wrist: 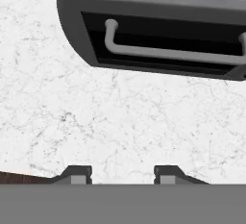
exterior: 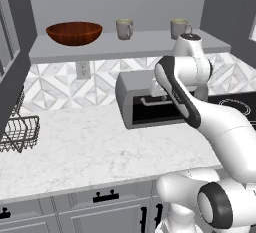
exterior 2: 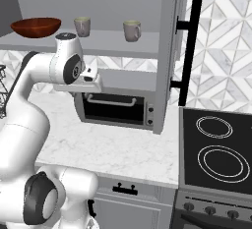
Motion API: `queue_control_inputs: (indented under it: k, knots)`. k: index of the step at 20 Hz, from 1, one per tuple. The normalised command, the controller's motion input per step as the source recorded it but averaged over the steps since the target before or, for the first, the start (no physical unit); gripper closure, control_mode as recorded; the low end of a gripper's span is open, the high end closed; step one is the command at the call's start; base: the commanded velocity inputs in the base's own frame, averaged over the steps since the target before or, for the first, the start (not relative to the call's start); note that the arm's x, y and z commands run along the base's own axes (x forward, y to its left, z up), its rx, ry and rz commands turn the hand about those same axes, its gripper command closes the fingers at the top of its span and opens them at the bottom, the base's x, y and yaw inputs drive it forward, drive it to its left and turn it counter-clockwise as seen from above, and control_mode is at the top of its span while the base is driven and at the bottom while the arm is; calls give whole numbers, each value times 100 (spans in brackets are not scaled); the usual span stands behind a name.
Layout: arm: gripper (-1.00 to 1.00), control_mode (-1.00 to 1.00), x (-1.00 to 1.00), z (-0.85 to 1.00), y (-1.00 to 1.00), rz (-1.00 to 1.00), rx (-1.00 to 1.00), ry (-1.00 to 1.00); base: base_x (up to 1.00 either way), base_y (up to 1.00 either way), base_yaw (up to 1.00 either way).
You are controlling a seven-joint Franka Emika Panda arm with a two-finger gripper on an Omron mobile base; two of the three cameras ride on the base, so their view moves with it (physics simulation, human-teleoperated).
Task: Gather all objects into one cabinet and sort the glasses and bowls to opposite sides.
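The blue cup cannot be located in any view. In the left base view the arm covers the right part of the toaster oven (exterior: pixel 137 104) and part of the stove (exterior: pixel 235 106) at the right edge. The wire basket (exterior: pixel 20 132) is cut off at the left edge of that frame. In the hand view the oven (wrist: pixel 158 35) is cut off at the top and right edges, so only its dark door and grey handle can be read.

The bowl (exterior: pixel 74 33) sits at the upper left of the left base view, on the open cabinet shelf (exterior: pixel 150 44). One beige mug (exterior: pixel 124 28) stands near the middle of the shelf, well apart from the bowl. The second beige mug (exterior: pixel 179 28) stands further right, just above the arm's upper joint. In the right base view the same order holds across the top of the frame: bowl (exterior 2: pixel 35 26), mug (exterior 2: pixel 81 26), mug (exterior 2: pixel 132 30). The open cabinet door (exterior 2: pixel 170 51) with its black handle stands just right of the mugs.

The marble worktop (exterior: pixel 75 147) is bare from the basket to the oven. Bare shelf surface lies between the bowl and the mugs.

The end effector (wrist: pixel 122 175) appears at the bottom of the hand view. Its two fingertips (wrist: pixel 77 174) stand moderately apart above the worktop, in front of the oven door. Nothing lies between them and they touch nothing.
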Motion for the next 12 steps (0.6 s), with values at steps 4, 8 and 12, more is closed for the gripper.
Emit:
queue_control_inputs:
  k: [4,8,12]
  knots:
    - [-100,-100,-42,0,0,0,0,0,0,0,0]
    - [-100,-100,-60,0,0,0,0,4,0,0,0]
    - [-100,-100,-58,0,0,0,0,4,0,0,0]
